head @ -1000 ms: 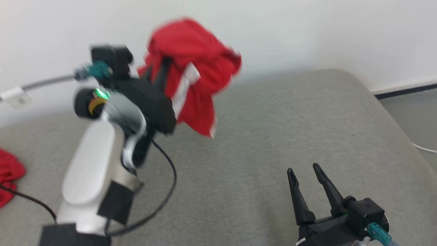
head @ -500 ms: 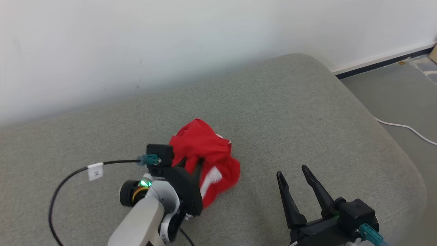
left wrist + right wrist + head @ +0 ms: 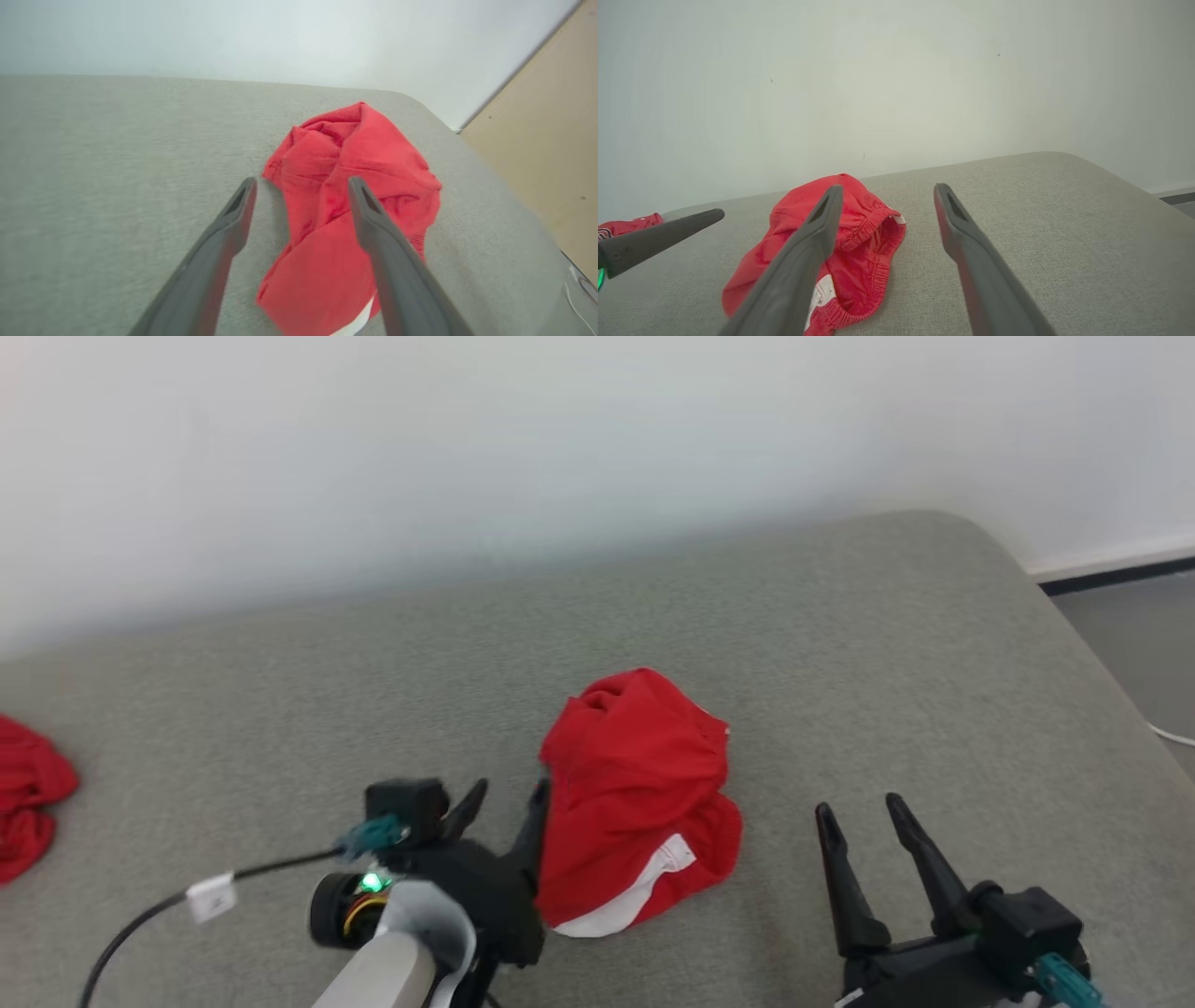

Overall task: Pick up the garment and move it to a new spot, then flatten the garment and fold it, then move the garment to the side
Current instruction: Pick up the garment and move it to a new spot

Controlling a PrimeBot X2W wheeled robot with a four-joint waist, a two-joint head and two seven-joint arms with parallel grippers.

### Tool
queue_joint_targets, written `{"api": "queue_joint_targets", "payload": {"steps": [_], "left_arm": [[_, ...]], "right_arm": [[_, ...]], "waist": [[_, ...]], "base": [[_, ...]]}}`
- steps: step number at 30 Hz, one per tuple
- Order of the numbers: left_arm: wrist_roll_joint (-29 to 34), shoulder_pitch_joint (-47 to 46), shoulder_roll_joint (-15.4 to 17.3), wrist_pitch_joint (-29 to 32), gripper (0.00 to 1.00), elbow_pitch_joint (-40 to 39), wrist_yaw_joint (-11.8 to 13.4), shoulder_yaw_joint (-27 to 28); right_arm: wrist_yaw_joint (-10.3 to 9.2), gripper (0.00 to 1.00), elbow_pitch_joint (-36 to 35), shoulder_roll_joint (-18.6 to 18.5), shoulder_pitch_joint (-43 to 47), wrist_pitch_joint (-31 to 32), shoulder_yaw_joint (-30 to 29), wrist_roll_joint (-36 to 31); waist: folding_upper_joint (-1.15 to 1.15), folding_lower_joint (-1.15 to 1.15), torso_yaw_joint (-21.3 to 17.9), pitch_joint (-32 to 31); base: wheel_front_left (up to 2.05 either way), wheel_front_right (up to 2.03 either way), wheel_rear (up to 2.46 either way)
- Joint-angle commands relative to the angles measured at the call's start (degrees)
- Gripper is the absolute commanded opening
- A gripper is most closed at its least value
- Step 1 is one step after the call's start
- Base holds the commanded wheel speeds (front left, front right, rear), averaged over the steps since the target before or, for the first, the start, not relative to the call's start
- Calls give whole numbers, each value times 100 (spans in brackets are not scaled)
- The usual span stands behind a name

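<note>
Red garment (image 3: 639,803) crumpled on grey cushion (image 3: 840,644), between both pincers. Left pincer (image 3: 512,789) spread wide, just beside garment edge. Right pincer (image 3: 857,805) spread wide, empty, apart from garment.

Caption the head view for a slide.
Crumpled red garment on grey cushion between open left gripper and open right gripper.

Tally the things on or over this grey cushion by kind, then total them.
Red garments: 2, the crumpled garment in the middle of the cushion and a second red garment at the head view's left edge.
Grippers: 2, the left gripper beside the crumpled garment and the right gripper, both open.
Total: 4.
</note>
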Motion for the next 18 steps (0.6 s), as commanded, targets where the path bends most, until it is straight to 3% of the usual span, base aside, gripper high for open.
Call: {"api": "queue_joint_targets", "payload": {"steps": [1,11,18], "left_arm": [[87,211,75,-139,100,-162,81,51],[458,1684,642,-1664,100,-1551,671,943],[1552,2560,509,-1705,100,-2253,420,1789]], "right_arm": [[20,100,-25,9,72,-36,-76,-23],[20,100,267,10,144,-329,-704,318],[20,100,717,7,168,-472,-857,417]], "waist": [[0,0,385,-89],[0,0,922,-225],[0,0,1035,-306]], "base": [[0,0,0],[0,0,0],[0,0,0]]}}
